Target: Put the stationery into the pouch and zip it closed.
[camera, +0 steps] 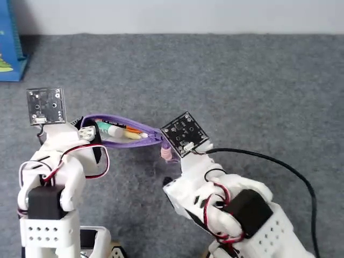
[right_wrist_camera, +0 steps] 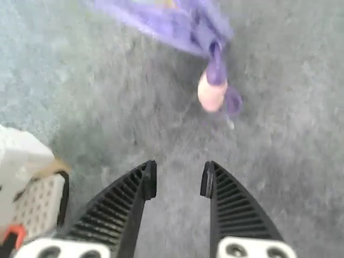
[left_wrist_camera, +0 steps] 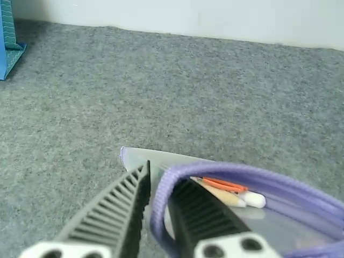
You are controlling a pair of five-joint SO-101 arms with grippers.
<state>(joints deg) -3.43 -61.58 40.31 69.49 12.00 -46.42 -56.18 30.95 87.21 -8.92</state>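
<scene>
The left jaws are clamped on the purple rim of the pouch (left_wrist_camera: 226,173) at one end, with one jaw inside the mouth and one outside. The pouch hangs above the grey table (camera: 242,80), stretching from the left jaws toward the right jaws, its mouth gaping open. Pens (left_wrist_camera: 228,189) lie inside, just past the left jaws' tips. The right jaws stand apart, gripping nothing, over bare table. The zip pull (right_wrist_camera: 210,92), with its pink charm, hangs at the pouch's other end just ahead of the right jaws' tips, apart from both. A blue box (camera: 8,48) stands well away beyond the left jaws.
</scene>
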